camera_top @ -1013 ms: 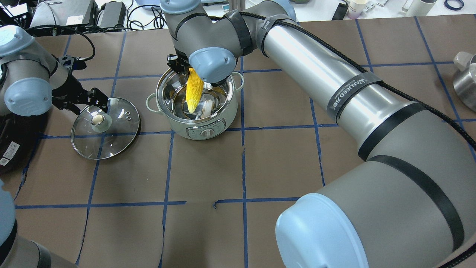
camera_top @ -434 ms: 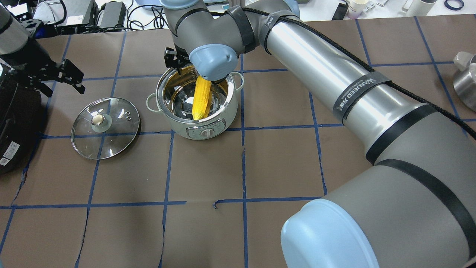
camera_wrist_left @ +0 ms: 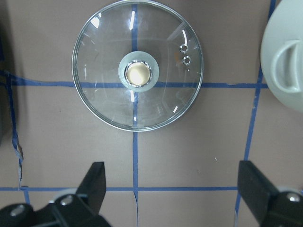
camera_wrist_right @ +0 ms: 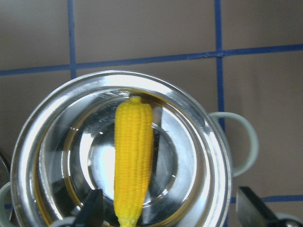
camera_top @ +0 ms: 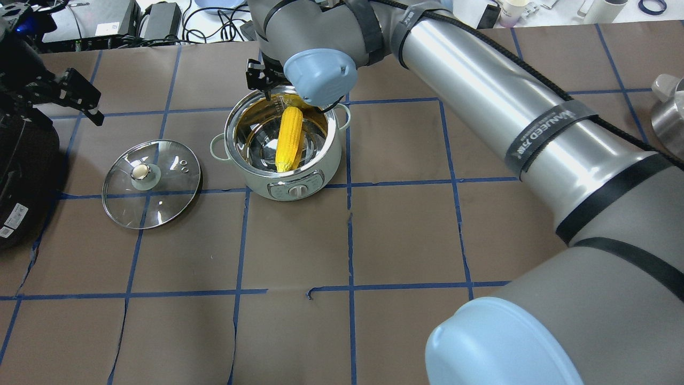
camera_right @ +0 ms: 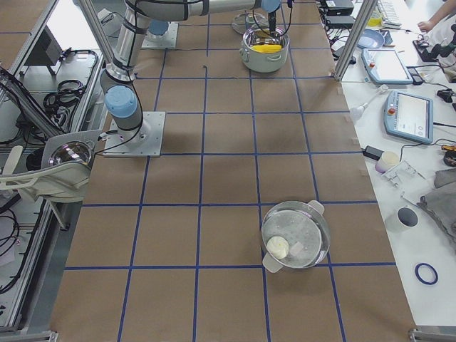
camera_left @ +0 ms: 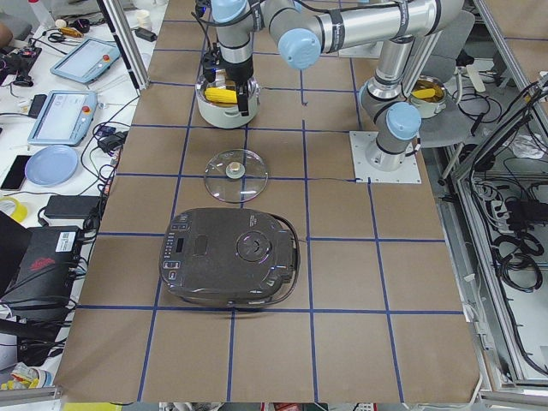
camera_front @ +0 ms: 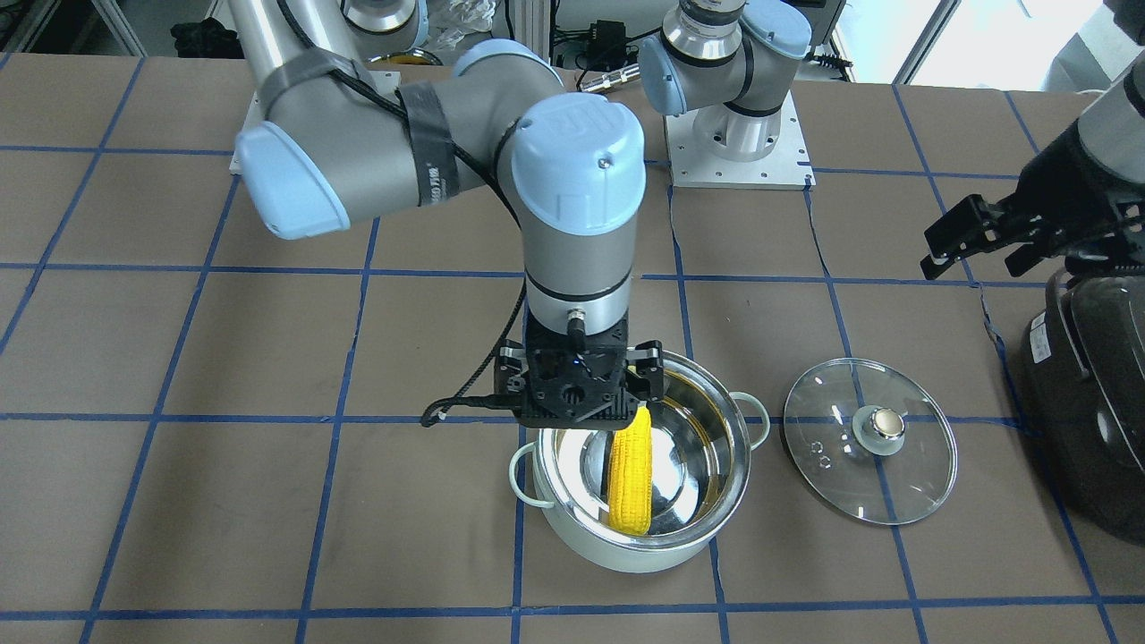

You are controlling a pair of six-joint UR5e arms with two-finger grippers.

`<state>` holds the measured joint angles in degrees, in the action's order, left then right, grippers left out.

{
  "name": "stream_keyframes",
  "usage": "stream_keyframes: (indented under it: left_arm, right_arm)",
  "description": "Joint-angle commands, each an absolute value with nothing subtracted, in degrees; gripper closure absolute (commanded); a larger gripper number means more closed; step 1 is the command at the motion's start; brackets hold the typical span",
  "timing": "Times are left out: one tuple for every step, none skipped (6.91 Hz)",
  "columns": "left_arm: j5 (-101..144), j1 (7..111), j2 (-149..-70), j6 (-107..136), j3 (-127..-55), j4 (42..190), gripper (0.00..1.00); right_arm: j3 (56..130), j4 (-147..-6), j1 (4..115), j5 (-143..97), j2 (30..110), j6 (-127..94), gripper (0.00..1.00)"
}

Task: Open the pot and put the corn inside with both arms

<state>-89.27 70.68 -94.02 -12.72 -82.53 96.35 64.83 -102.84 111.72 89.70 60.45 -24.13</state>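
Observation:
The pale mint-green pot (camera_top: 320, 166) stands open, its steel inside showing. The yellow corn (camera_top: 289, 139) lies in it, leaning from the bottom to the far wall, and touches no gripper. My right gripper (camera_front: 581, 407) hangs open just above the pot's far rim; the right wrist view shows the corn (camera_wrist_right: 132, 161) between and below its spread fingers. The glass lid (camera_top: 165, 198) lies flat on the table to the left of the pot. My left gripper (camera_top: 80, 99) is open and empty, raised at the far left; the lid (camera_wrist_left: 104, 94) shows beneath it.
A large black appliance (camera_top: 21, 171) sits at the table's left edge beside the lid. A second steel pot (camera_right: 296, 235) stands far off at the right end. Brown paper with blue tape lines covers the table (camera_top: 347, 240).
The corn has left the right gripper and dropped to lie in the pot. The right gripper has pulled up and back. The left gripper has moved from the lid's knob to the far left.

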Motion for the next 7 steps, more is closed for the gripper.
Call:
stream_keyframes:
  left_arm:
    - [-91.04, 80.1, -92.89, -0.5, -79.02, 99.49, 0.0]
    - [-91.14, 86.07, -93.34, 0.95, -78.93, 98.97, 0.0]
    - [-91.23, 89.44, -93.43, 1.14, -79.1, 98.01, 0.0]
    - [-91.14, 90.43, -93.17, 1.06, -79.45, 97.82, 0.0]
    - [-90.71, 90.53, -92.9, 0.45, -79.8, 96.6, 0.0]
    - [-91.05, 90.44, -92.29, 0.27, -80.41, 96.24, 0.0]
    - [-90.97, 90.53, -91.76, 0.26, -81.46, 95.63, 0.0]
  right_arm:
    - [67.84, -93.29, 100.34, 89.82, 70.27, -10.25, 0.0]
    - [68.29, -86.55, 94.98, 89.82, 74.66, -2.63, 0.0]
    - [68.29, -82.4, 92.05, 90.0, 78.01, 1.37, 0.0]
    - [68.99, -80.0, 91.76, 89.91, 81.0, 4.45, 0.04]
    - [71.26, -79.81, 91.84, 89.65, 85.04, 5.53, 0.04]
    - [74.24, -80.5, 91.85, 89.56, 87.78, 5.71, 0.03]
    - [77.92, -87.12, 91.5, 90.17, 87.45, 5.71, 0.02]
